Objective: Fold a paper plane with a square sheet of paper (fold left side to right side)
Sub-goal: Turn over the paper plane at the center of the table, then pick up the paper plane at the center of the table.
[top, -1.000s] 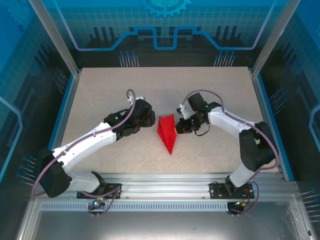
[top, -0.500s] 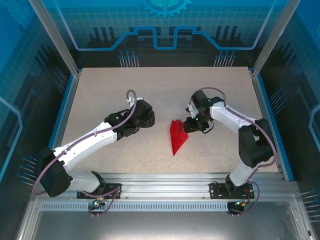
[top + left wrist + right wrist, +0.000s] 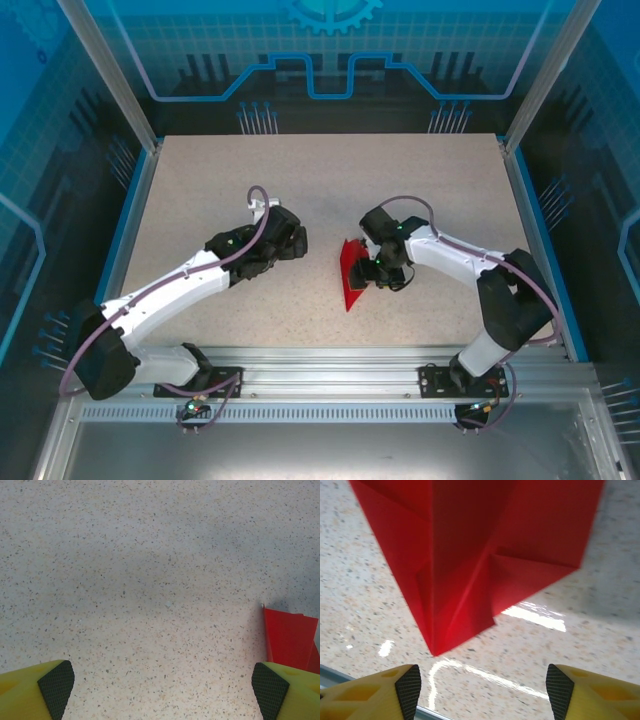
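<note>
The square sheet of paper (image 3: 350, 275) is bright red and folded into a narrow pointed shape, its tip toward the near edge. It lies on the speckled table (image 3: 200, 180) between the arms. My right gripper (image 3: 372, 278) hovers at its right edge. In the right wrist view the creased red paper (image 3: 470, 555) lies just ahead of my right gripper (image 3: 482, 690), which is open with bare table between its fingers. My left gripper (image 3: 296, 243) stands to the paper's left, apart from it. The left wrist view shows my left gripper (image 3: 162, 690) wide open and a corner of the red paper (image 3: 290, 637) by the right fingertip (image 3: 270, 687).
A blue rim borders the table on both sides. An aluminium rail (image 3: 320, 360) carrying the arm bases runs along the near edge. Transparent blue enclosure walls stand behind and beside the table.
The right gripper has opened and let go of the paper, which shifted right. The left gripper opened wider and drew back a little to the left.
</note>
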Controlling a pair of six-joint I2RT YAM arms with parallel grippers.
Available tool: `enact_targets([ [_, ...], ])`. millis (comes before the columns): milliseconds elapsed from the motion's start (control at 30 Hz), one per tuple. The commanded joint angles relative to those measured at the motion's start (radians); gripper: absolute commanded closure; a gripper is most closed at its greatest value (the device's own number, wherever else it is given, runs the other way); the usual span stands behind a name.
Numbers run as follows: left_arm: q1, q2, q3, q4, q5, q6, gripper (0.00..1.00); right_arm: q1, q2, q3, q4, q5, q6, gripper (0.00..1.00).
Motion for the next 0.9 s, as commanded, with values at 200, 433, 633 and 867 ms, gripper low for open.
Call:
enact_targets([
  [200,0.004,-0.037,-0.030,0.009,-0.027,0.005,0.03,0.048,0.106,0.069,0.069,-0.031,0.051,0.30],
  [433,0.003,-0.034,-0.032,0.007,-0.030,0.006,0.03,0.066,0.166,0.119,0.066,-0.012,0.052,0.43],
  [633,0.004,-0.032,-0.033,0.005,-0.029,0.005,0.03,0.068,0.194,0.138,0.052,0.021,0.049,0.59],
  [867,0.005,-0.026,-0.032,0.006,-0.026,0.007,0.03,0.071,0.223,0.149,0.041,0.050,0.044,0.67],
])
